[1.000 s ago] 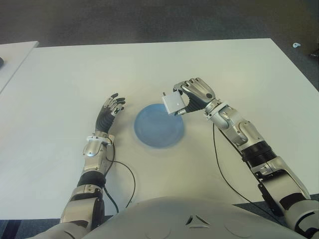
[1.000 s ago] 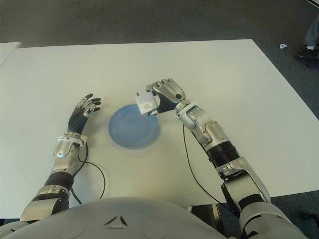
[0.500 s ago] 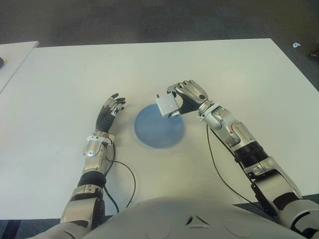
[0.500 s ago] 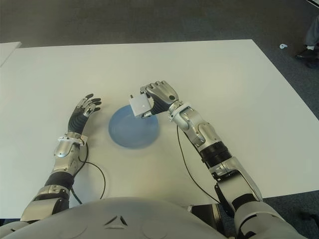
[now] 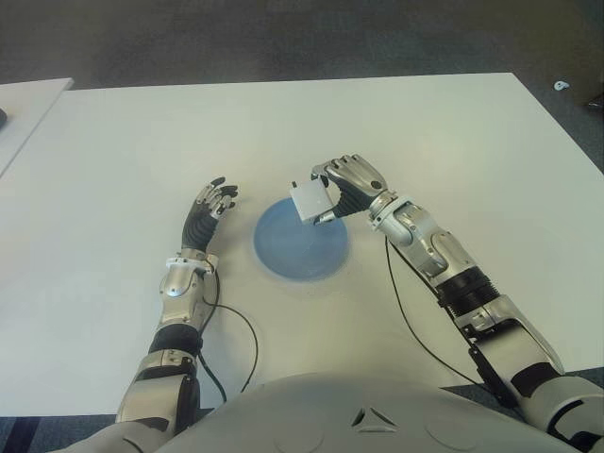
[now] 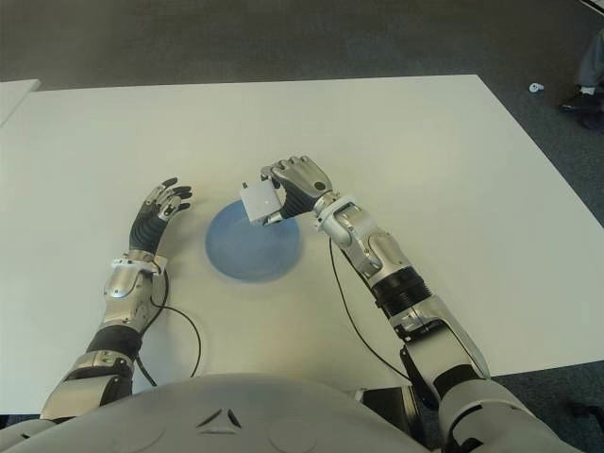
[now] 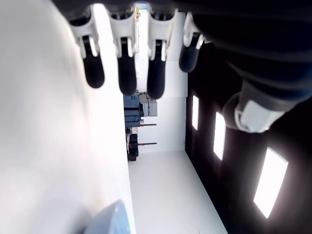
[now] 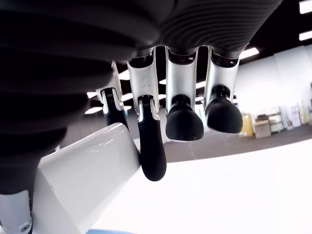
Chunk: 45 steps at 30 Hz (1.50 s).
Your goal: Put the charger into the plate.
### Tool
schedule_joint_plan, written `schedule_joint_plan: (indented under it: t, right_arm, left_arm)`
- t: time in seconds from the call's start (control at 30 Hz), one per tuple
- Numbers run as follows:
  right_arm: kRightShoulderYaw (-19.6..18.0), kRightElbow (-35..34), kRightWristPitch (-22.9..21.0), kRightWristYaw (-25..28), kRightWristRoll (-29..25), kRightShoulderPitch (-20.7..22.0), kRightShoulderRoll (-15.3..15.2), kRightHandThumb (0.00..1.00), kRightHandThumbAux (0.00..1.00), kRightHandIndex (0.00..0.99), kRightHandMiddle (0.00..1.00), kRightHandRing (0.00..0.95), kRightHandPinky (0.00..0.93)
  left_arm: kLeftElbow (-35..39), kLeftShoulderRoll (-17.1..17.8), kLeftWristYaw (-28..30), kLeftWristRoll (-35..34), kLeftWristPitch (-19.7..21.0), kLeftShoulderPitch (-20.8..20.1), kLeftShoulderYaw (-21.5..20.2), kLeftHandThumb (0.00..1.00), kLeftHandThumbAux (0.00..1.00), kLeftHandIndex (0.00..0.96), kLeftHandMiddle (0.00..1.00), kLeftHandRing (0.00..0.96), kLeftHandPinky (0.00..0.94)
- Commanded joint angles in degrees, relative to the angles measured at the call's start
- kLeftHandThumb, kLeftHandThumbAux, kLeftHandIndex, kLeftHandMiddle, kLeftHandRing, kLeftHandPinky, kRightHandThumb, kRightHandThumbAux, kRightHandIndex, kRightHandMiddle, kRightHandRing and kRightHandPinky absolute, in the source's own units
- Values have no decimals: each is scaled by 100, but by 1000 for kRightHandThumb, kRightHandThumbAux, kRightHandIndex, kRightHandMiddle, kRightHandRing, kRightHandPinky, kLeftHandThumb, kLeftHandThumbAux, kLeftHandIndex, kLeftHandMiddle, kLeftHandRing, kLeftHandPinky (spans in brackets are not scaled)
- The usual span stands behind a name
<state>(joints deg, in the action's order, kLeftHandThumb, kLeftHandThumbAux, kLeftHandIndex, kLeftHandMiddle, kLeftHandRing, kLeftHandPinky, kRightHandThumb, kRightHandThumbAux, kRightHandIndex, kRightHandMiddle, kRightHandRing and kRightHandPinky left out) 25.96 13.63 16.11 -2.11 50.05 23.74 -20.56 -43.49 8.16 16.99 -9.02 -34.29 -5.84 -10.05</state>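
Left hand [image 5: 209, 209] shows on white table [image 5: 113, 170], left of plate, apart from it; fingers stretched out and relaxed, nothing held. Blue plate [image 5: 288, 253] lies flat at table centre, nothing inside. White cube-shaped charger [image 5: 310, 201] is in air above far right part of plate, tilted, not touching plate. Right hand [image 5: 347, 184] grips charger, fingers [image 8: 152, 146] curled over its top side, thumb against lower side. Black cable [image 5: 401, 311] hangs from right forearm to table.

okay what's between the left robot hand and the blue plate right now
Only bare white table: in both eye views nothing lies between the open left robot hand and the plate.
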Motion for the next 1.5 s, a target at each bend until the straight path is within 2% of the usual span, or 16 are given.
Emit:
schedule_joint_plan:
  t: [0.03,0.2,0.23,0.3,0.33,0.37,0.47,0.6,0.7,0.87,1.07,1.5]
  right_arm:
    - [8,28,-86,107,-98,72,52,857,674,403,537,828,829]
    - [74,66,143,204,-105,150,-77,848,673,404,559,710,670]
    - [91,77,185,231,-105,172,-105,844,674,401,558,655,609]
    - [126,92,256,289,-90,215,-163,839,674,398,557,596,545]
    - [177,101,328,314,-16,264,-232,786,635,369,523,556,510]
    - [216,110,379,331,39,303,-278,675,561,284,424,449,417]
    - [283,128,474,239,175,369,-366,532,453,170,285,295,276]
    - [310,141,513,160,242,397,-409,468,347,83,158,147,136]
    - [302,116,502,352,133,380,-430,451,292,36,74,60,54]
    - [288,54,479,695,-20,364,-466,418,217,6,12,9,8]
    - [271,22,455,968,-109,361,-505,362,186,0,1,0,0]
    - [262,15,375,1006,-29,348,-554,333,176,0,0,0,0]
  left_arm:
    - [-450,-312,-55,89,418,479,152,0,507,164,269,257,248]
    - [-453,-308,-33,69,412,482,140,0,517,173,307,297,283]
    - [-454,-306,-29,67,413,481,138,0,521,174,320,309,286]
    - [-455,-303,-26,66,415,479,138,0,526,175,334,322,290]
    - [-453,-301,-28,70,419,479,140,0,527,175,339,326,290]
    - [-454,-296,-28,72,423,477,141,0,530,174,350,336,288]
    - [-452,-289,-20,73,428,476,143,0,534,173,366,348,284]
    - [-456,-283,7,57,437,472,138,0,537,175,377,357,290]
    - [-455,-289,8,53,424,474,137,0,540,178,380,361,295]
    - [-459,-297,-19,63,400,475,135,0,541,177,380,363,299]
    - [-474,-298,-42,83,397,468,140,0,544,173,382,361,288]
    - [-475,-286,-105,152,424,473,156,0,552,152,370,346,262]
